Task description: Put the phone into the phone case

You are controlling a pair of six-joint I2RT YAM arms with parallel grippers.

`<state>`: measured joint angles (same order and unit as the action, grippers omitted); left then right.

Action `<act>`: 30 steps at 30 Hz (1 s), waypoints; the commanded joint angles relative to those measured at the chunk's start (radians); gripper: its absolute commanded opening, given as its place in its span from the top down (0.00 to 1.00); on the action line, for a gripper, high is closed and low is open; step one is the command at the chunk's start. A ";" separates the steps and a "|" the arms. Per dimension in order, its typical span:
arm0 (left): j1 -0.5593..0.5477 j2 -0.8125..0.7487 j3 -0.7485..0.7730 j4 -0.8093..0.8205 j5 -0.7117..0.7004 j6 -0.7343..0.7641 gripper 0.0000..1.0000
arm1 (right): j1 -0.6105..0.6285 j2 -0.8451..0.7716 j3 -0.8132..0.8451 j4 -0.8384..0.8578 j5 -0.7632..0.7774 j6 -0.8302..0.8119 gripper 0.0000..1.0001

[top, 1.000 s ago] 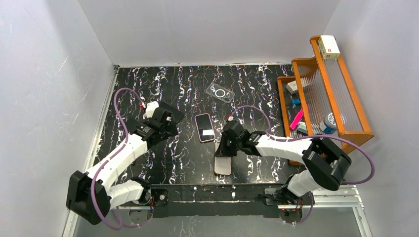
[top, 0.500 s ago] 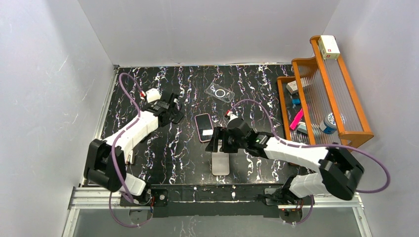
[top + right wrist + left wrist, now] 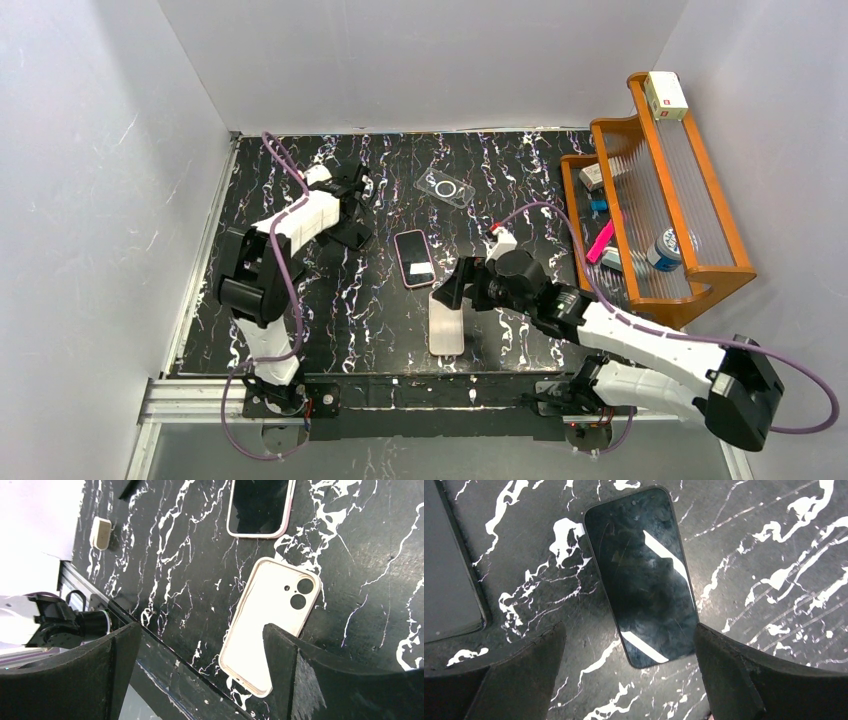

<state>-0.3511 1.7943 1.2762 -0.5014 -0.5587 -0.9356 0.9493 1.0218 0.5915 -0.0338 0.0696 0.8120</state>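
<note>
Top external view: left claw [image 3: 629, 630] and right claw [image 3: 200, 630] both spread wide over the worktop [image 3: 520, 180].
Dark phone [image 3: 641, 575] lies under the left; empty beige phone case [image 3: 272, 625] by the right.

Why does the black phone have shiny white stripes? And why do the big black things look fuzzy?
Left wrist view: the stripes on the dark phone are glare, light mirrored off its screen, not cracks; the fingers of the left gripper are very near the lens, so soft. Right wrist view: the right gripper likewise, while the white case looks sharp.
</note>
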 commanded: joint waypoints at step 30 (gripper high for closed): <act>0.087 0.206 0.074 0.000 0.044 -0.031 0.30 | 0.002 -0.037 0.003 0.039 0.067 -0.033 0.01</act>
<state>-0.2733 2.0071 1.3827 -0.4526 -0.5346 -0.9585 0.9493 0.9810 0.5735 -0.0341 0.1028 0.7883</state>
